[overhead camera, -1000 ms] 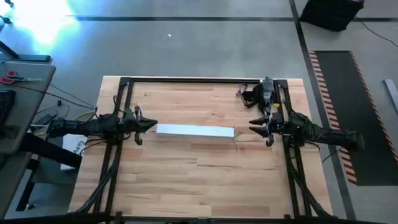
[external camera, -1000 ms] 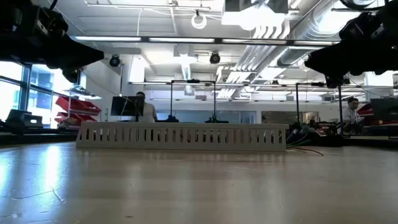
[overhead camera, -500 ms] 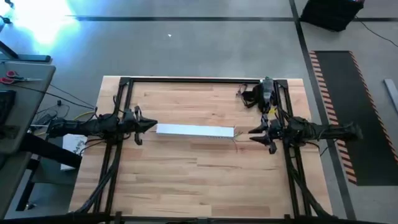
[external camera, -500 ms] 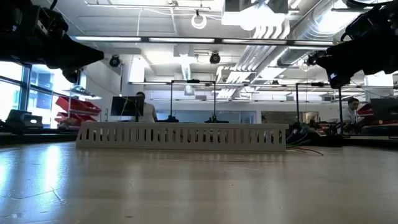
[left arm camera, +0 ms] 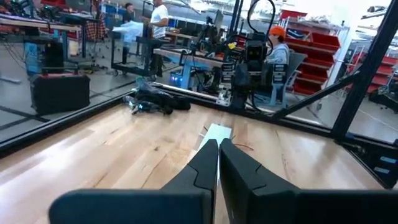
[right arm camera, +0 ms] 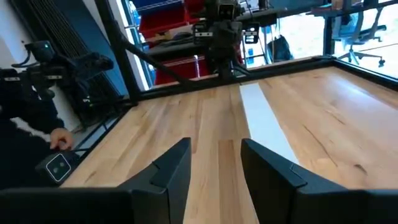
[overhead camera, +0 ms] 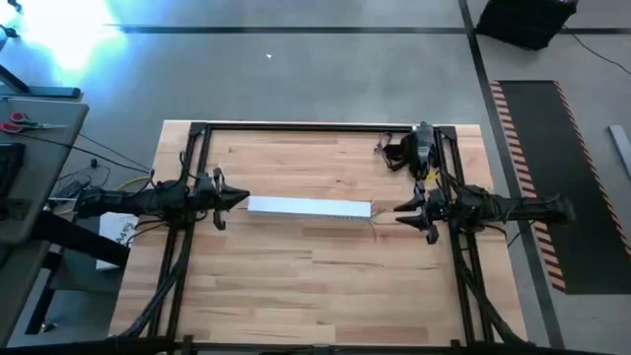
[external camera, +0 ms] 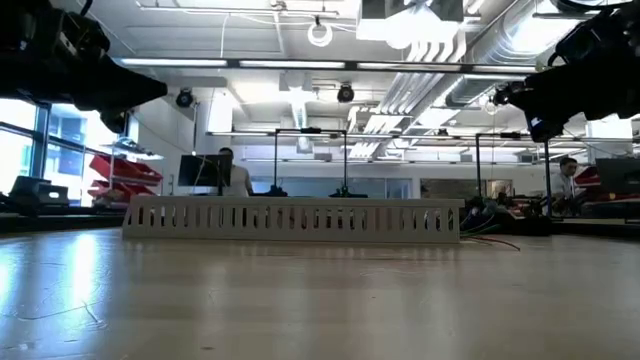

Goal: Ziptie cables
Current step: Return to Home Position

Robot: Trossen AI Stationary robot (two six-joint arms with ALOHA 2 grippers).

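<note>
The long white slotted channel (overhead camera: 308, 207) lies flat across the middle of the table and shows as a low fence (external camera: 292, 218) in the low view. The thin cables (overhead camera: 376, 214) lie loose on the wood at its right end, also visible as cables (external camera: 497, 240) in the low view. My left gripper (overhead camera: 244, 200) hovers shut just off the channel's left end, pointing along it. My right gripper (overhead camera: 398, 210) hovers open just right of the cables, pointing at the channel's right end (right arm camera: 264, 124). Neither gripper touches anything.
A dark tool with a cord (overhead camera: 412, 148) lies on the table's far right part, behind my right arm. Black frame rails (overhead camera: 315, 127) run along the table's edges. Bare wood (overhead camera: 315, 286) spreads between the channel and the near edge.
My right gripper has shifted a little toward the table's near edge and has rolled about its own axis, then held still. My left gripper, the channel and the cables have stayed in place.
</note>
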